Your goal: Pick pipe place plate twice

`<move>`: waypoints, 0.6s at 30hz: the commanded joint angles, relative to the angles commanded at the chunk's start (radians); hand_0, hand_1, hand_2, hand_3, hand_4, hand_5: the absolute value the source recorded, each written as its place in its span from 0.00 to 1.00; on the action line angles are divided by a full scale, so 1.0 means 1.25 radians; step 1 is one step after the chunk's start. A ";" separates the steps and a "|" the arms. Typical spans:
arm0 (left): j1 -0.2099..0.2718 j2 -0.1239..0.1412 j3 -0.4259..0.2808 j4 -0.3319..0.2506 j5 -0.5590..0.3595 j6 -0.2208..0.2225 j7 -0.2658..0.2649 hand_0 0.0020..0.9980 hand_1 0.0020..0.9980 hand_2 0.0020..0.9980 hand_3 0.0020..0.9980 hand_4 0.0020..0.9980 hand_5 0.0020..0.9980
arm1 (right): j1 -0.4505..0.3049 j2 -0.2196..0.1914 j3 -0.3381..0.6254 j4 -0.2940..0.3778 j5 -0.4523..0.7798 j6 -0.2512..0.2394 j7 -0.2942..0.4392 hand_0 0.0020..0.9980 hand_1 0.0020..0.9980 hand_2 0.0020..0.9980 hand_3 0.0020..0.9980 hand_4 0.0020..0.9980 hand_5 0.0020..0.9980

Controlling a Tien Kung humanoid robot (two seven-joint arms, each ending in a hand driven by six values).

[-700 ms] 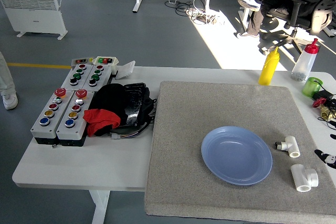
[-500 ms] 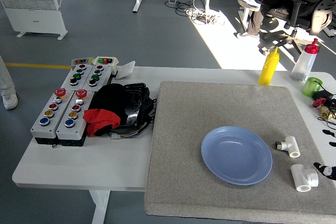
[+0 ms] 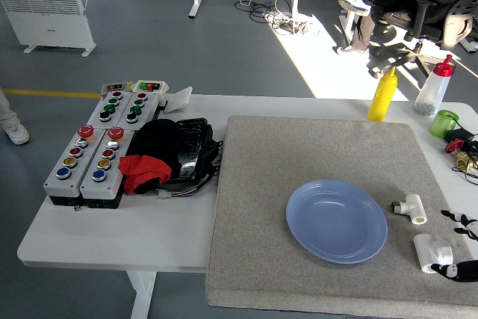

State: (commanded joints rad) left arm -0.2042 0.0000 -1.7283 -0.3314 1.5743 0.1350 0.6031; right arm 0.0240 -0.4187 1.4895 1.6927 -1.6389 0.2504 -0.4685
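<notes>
A right robot hand enters at the lower right corner of the grey mat, its black-tipped, partly white fingers spread around the larger white pipe fitting, though whether they touch it or merely bracket it cannot be told from the head view. The fitting lies just right of the empty blue plate; a smaller white pipe tee sits near the plate's right rim, a little farther back. No left robot hand is in view. Only the fingertips show, so a shallow grip looks like the chief risk: the smooth, rounded fitting could roll or squirt away toward the mat's near edge as the fingers close, or be nudged off the mat. A hurried carry could also clip the plate's rim and shift it. On the white tabletop at left stand grey push-button control boxes beside a black-and-red bundle; a yellow squeeze bottle and a clear red-capped bottle stand at the far right. No brand, label or writing can be read on any of them.
</notes>
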 joint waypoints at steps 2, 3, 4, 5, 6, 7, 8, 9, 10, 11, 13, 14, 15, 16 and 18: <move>0.000 0.000 -0.001 0.000 0.001 0.000 0.000 0.68 0.67 0.71 0.65 0.37 1.00 | 0.008 0.001 -0.008 -0.010 -0.003 -0.004 0.003 1.00 0.94 1.00 0.98 0.88 0.34; -0.001 0.000 -0.001 0.000 0.003 -0.001 0.001 0.68 0.67 0.71 0.65 0.37 1.00 | 0.012 0.003 -0.012 -0.019 -0.008 -0.007 0.006 1.00 0.94 1.00 0.97 0.88 0.34; -0.001 0.000 -0.002 0.000 0.004 -0.002 0.001 0.68 0.67 0.71 0.65 0.37 1.00 | 0.016 0.004 -0.015 -0.025 -0.011 -0.008 0.007 1.00 0.94 1.00 0.97 0.88 0.34; -0.001 0.000 -0.001 0.000 0.004 -0.002 0.001 0.68 0.67 0.71 0.65 0.37 1.00 | 0.019 0.005 -0.017 -0.031 -0.017 -0.010 0.009 1.00 0.94 1.00 0.97 0.88 0.34; -0.001 0.000 -0.001 0.000 0.004 -0.002 0.001 0.68 0.67 0.71 0.65 0.37 1.00 | 0.020 0.006 -0.017 -0.034 -0.019 -0.011 0.009 1.00 0.94 1.00 0.97 0.88 0.34; -0.001 0.000 -0.001 0.000 0.003 -0.001 0.001 0.68 0.67 0.71 0.65 0.37 1.00 | 0.025 0.008 -0.023 -0.046 -0.024 -0.011 0.008 1.00 0.94 1.00 0.97 0.88 0.34; -0.001 0.000 0.000 0.000 0.002 -0.001 0.001 0.68 0.67 0.71 0.65 0.37 1.00 | 0.026 0.009 -0.025 -0.050 -0.025 -0.012 0.008 1.00 0.94 1.00 0.97 0.88 0.34; -0.001 0.000 0.000 0.000 0.002 -0.001 0.001 0.68 0.67 0.71 0.65 0.37 1.00 | 0.027 0.009 -0.026 -0.050 -0.026 -0.012 0.008 1.00 0.94 1.00 0.97 0.87 0.33; -0.001 0.000 0.001 0.000 0.001 -0.001 0.001 0.68 0.67 0.71 0.65 0.37 1.00 | 0.028 0.009 -0.034 -0.055 -0.027 -0.012 0.007 1.00 0.94 1.00 0.97 0.87 0.33; -0.001 0.000 0.001 0.000 0.000 -0.001 0.001 0.68 0.67 0.71 0.65 0.37 1.00 | 0.030 0.009 -0.040 -0.058 -0.029 -0.012 0.006 1.00 0.94 1.00 0.97 0.87 0.33; -0.001 0.000 0.002 0.000 -0.001 0.000 0.002 0.68 0.67 0.71 0.65 0.37 1.00 | 0.034 0.008 -0.051 -0.063 -0.039 -0.013 0.007 1.00 0.94 1.00 0.97 0.87 0.33; -0.001 0.000 0.003 0.000 -0.002 0.000 0.002 0.68 0.67 0.71 0.65 0.37 1.00 | 0.036 0.008 -0.058 -0.066 -0.048 -0.015 0.009 1.00 0.94 1.00 0.97 0.87 0.33; -0.001 0.000 0.003 0.000 -0.002 -0.001 0.002 0.68 0.67 0.71 0.65 0.37 1.00 | 0.039 0.008 -0.064 -0.067 -0.058 -0.017 0.016 1.00 0.94 0.99 0.91 0.87 0.33; -0.002 0.000 0.003 0.000 -0.001 -0.001 0.002 0.68 0.67 0.71 0.65 0.37 1.00 | 0.041 0.008 -0.070 -0.068 -0.068 -0.018 0.022 1.00 0.94 0.99 0.91 0.87 0.33; -0.002 0.000 0.002 0.000 0.001 -0.001 0.002 0.68 0.67 0.71 0.65 0.37 1.00 | 0.046 0.009 -0.080 -0.071 -0.082 -0.020 0.031 1.00 0.94 0.99 0.91 0.87 0.33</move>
State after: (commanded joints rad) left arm -0.2065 0.0000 -1.7252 -0.3313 1.5750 0.1332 0.6060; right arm 0.0811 -0.4072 1.3895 1.6045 -1.7417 0.2250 -0.4303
